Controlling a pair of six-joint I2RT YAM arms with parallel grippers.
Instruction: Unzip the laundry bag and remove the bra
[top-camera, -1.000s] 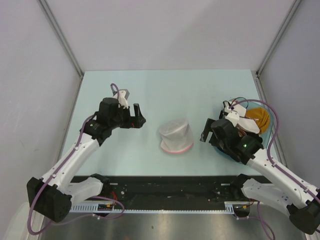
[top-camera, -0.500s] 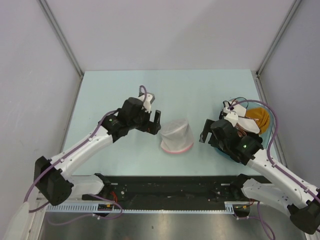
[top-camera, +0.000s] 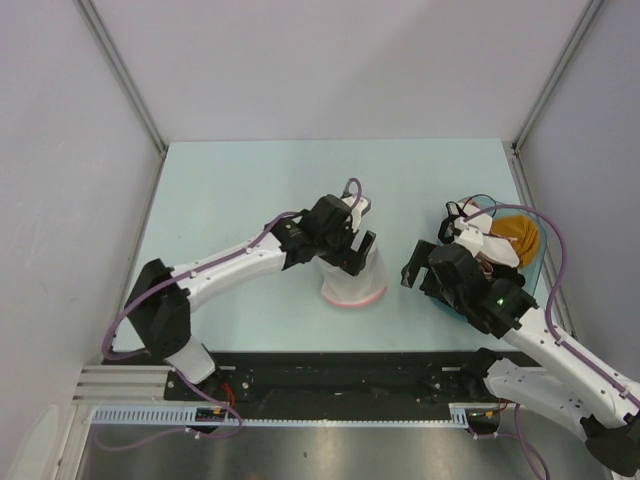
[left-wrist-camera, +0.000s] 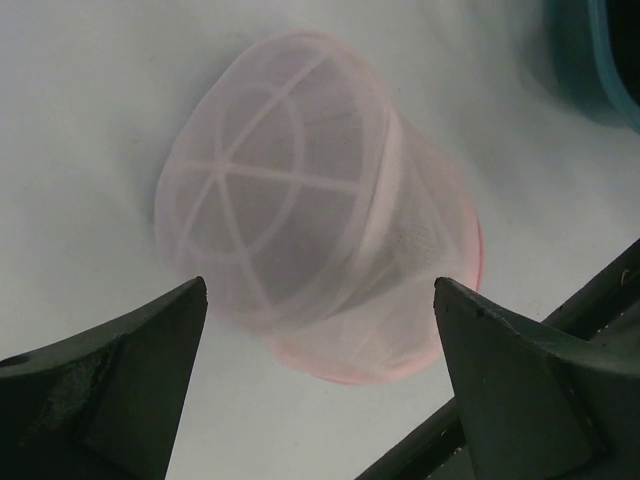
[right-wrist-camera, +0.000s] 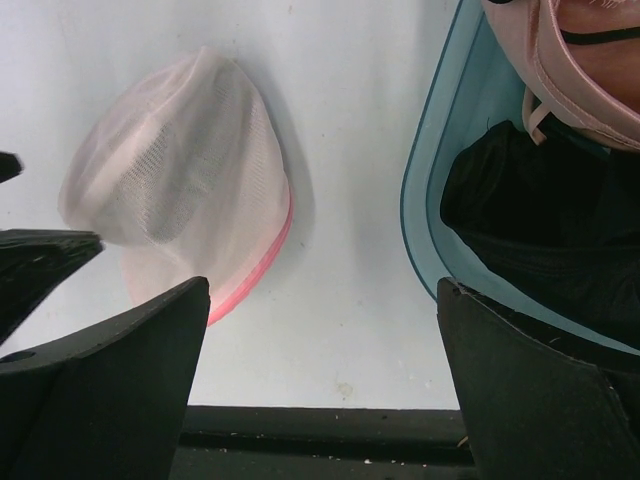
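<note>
The laundry bag (top-camera: 355, 280) lies in the middle of the table (top-camera: 230, 185). My left jaws gape over it and my right jaws gape at its 3 o'clock. It looks like light, floppy mesh, so I'd pinch the stiffer pink rim (right-wrist-camera: 258, 265). I can't see the zip pull.

**Pale Table Bearing a Mesh Bag and a Basin**

The pale blue-green table (top-camera: 230, 190) is lying flat between grey-white walls, its surface looking smooth and matt. Two things are resting directly on it. The laundry bag (top-camera: 352, 285) is sitting near the middle, a little toward the near edge. It is a white see-through mesh pouch, and its pink trim is showing along the end nearest the arms. Its rounded far end is showing white seams crossing the mesh. It is casting a soft shadow on the tabletop beside it. Well apart from it, toward the right edge, a teal basin (right-wrist-camera: 470, 90) is standing. Its curved rim is facing the bag, with a strip of table showing between them.
</note>
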